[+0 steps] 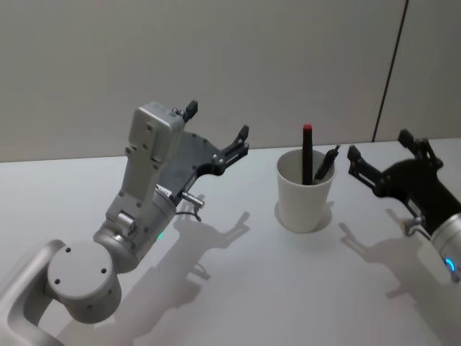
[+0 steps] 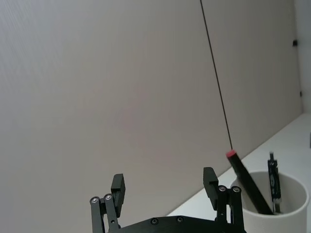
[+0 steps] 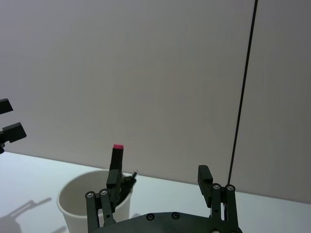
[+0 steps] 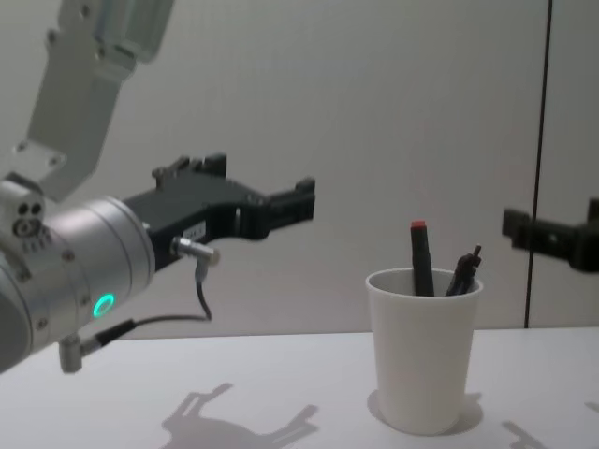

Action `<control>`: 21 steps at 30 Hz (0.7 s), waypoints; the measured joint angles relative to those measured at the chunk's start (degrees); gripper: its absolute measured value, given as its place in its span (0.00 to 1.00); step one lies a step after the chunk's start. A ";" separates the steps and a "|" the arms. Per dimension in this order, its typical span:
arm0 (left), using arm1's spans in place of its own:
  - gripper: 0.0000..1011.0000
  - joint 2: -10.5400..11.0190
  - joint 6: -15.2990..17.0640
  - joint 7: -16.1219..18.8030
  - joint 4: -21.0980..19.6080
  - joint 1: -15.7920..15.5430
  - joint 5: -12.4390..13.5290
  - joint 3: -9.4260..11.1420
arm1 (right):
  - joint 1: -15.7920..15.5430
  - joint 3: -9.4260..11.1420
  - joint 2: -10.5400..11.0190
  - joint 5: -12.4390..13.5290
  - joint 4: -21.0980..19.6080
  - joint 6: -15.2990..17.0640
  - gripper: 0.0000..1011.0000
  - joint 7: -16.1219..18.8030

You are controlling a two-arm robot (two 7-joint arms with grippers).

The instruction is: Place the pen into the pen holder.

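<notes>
White tabletop, both arms raised above it! Left gripper hangs to the left of the pen holder, fingers spread wide and empty. Right gripper sits just right of the cup, also gaping, holding nothing. That plain white paper cup stands upright between them, and the pen, black with a red tip, leans inside beside a second dark pen.

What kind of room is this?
Probably a test lab: a bare white table against plain wall panels, with one paper-cup pen holder set between two open robot grippers, left gripper, right gripper.
</notes>
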 joint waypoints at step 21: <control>0.99 0.51 4.62 2.60 -0.15 0.37 1.22 0.94 | -1.54 0.56 -0.61 -1.62 0.45 0.20 0.99 -0.71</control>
